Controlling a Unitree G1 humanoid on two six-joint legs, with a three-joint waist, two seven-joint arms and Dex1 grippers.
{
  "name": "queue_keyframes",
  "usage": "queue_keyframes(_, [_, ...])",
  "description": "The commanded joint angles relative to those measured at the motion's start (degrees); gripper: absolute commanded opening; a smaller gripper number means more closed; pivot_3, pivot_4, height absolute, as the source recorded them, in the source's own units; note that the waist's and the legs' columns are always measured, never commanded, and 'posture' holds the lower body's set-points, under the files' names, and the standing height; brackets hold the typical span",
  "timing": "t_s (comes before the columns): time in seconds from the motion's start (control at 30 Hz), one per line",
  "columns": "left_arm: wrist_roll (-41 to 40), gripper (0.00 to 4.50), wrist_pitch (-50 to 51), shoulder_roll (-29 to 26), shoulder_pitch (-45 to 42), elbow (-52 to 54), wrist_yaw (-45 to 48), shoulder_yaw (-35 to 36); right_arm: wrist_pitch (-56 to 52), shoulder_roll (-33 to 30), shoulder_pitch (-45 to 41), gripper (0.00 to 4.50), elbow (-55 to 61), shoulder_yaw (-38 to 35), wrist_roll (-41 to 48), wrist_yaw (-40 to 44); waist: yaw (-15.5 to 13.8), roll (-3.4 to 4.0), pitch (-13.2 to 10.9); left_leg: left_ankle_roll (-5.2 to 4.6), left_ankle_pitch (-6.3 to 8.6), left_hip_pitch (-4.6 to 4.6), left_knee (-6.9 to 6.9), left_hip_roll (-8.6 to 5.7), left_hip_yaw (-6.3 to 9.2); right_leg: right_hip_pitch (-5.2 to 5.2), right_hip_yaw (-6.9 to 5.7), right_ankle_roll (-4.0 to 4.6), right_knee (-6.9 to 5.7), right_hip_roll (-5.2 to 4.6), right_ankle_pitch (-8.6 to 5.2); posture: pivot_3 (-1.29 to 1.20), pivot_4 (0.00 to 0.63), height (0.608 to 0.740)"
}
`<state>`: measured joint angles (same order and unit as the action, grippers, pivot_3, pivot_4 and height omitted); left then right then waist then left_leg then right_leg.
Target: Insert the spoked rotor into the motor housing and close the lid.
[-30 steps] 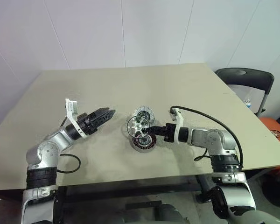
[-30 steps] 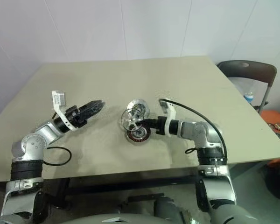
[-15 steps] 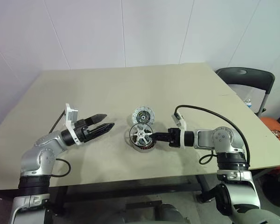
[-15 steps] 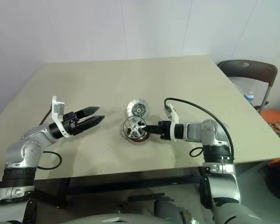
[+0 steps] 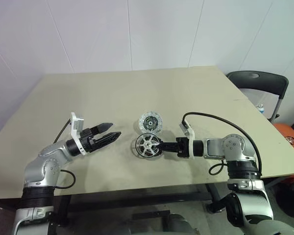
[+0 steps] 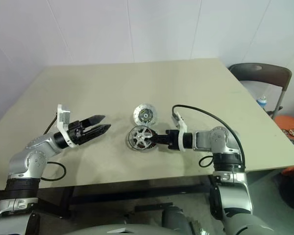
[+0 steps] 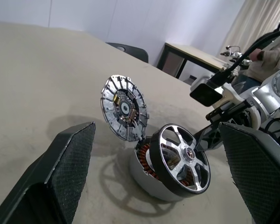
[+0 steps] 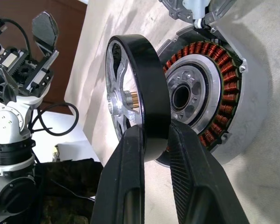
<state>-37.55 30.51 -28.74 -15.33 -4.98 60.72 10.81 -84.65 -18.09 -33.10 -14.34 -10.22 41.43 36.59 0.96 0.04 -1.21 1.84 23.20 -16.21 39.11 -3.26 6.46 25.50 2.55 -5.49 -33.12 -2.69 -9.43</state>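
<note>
One spoked rotor [image 8: 139,88], one motor housing [image 8: 219,100], one lid [image 5: 151,121], two grippers. Rotor: black rim, shiny silver spokes, pinched at the rim by the right gripper [image 8: 155,140], tilted over the housing's coppery windings, mid-table. Lid is a segmented silver disc, hinged up behind. Left gripper [image 5: 111,133] fingers spread wide, holding nothing, well apart. Beige table [image 5: 196,93] bare all round, edges far.
</note>
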Motion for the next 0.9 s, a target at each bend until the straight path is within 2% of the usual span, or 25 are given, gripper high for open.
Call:
queue_keyframes(0.03, [0.6, 4.50, -1.1, 0.1, 0.0, 0.0, -0.2, -0.2, -0.5, -0.5, -1.7, 0.39, -0.8, -3.6, 1.8, 0.3, -0.1, 0.00, 0.0, -0.03, 0.01, 0.00, 0.00, 0.00, 0.00, 0.00, 0.00, 0.00, 0.00, 0.00, 0.00, 0.00, 0.000, 0.740])
queue_keyframes(0.23, [1.0, 4.50, -0.9, 0.9, 0.2, 0.1, -0.7, -1.0, -2.0, 0.3, -3.7, 0.39, -3.3, -7.5, 2.8, -0.4, 0.0, 0.00, 0.0, 0.00, 0.00, -0.01, 0.00, 0.00, 0.00, 0.01, 0.00, 0.00, 0.02, 0.00, 0.00, 0.00, 0.000, 0.740])
queue_keyframes(0.9, [1.8, 4.50, -0.9, 1.1, 0.7, 0.2, -1.6, -0.6, -3.9, 1.0, -0.6, 0.39, -3.1, -5.7, 1.7, -1.4, 0.0, 0.00, 0.0, 0.02, -0.01, -0.02, 0.01, 0.00, 0.00, 0.01, 0.00, 0.00, 0.01, -0.01, 0.00, 0.00, 0.000, 0.740])
